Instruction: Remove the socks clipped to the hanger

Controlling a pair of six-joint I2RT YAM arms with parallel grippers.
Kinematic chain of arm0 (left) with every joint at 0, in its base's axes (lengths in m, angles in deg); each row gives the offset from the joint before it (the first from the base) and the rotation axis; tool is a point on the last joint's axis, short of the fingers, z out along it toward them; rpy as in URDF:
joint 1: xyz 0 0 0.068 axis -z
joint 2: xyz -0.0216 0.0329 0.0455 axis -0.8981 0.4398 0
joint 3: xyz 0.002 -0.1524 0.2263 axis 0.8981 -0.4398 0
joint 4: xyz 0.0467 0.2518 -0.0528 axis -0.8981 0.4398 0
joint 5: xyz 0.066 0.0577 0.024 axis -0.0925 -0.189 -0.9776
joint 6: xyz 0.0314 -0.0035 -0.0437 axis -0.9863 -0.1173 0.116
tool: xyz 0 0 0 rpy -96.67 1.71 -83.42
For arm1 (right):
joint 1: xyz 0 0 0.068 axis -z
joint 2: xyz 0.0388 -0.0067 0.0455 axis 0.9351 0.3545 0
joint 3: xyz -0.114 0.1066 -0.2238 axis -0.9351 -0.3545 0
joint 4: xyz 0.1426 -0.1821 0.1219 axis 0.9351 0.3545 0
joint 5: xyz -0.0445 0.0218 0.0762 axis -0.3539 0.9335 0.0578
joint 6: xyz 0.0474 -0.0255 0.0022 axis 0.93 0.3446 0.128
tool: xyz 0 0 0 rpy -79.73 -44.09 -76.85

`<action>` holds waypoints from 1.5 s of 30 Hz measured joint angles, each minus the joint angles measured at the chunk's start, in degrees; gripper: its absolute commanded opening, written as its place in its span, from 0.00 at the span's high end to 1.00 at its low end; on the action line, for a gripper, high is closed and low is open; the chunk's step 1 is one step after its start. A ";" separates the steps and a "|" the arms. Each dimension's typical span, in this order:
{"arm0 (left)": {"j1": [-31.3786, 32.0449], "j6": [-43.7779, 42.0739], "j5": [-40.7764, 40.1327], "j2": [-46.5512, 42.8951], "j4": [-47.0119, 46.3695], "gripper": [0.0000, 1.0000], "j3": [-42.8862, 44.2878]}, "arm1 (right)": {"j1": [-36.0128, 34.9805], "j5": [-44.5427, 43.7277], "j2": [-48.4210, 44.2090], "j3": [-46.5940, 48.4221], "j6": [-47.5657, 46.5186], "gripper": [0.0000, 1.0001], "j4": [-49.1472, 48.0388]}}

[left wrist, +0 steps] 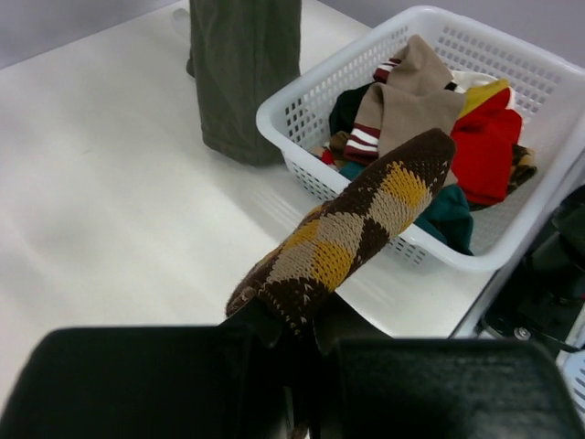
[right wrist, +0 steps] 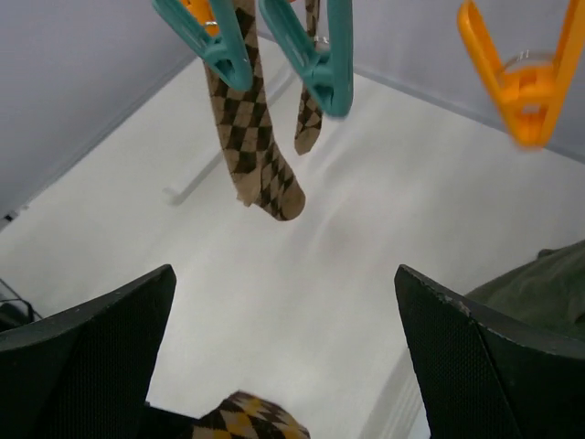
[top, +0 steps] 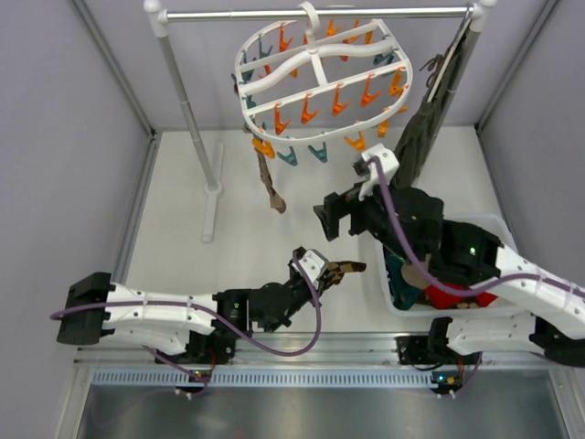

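My left gripper [left wrist: 297, 334] is shut on a brown and yellow argyle sock [left wrist: 352, 229], held out toward the white basket [left wrist: 292, 105]; the same sock shows in the top view [top: 340, 271] and at the bottom of the right wrist view [right wrist: 247, 419]. My right gripper [top: 331, 218] is open and empty, below the white oval hanger [top: 320, 78]. Two tan argyle socks [right wrist: 251, 137] hang from teal clips [right wrist: 315, 50] at the hanger's left side [top: 270, 183].
The basket [top: 498, 229] holds removed socks and red and teal clothes [left wrist: 484, 137]. A long olive garment [top: 422, 128] hangs from the metal rail [top: 320, 13] at the right, reaching the table beside the basket. A white post [top: 187, 101] stands left.
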 measured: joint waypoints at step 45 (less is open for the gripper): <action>-10.47 -1.18 31.45 50.75 3.39 0.02 52.76 | -0.07 -8.33 -42.91 -13.55 8.63 0.01 1.92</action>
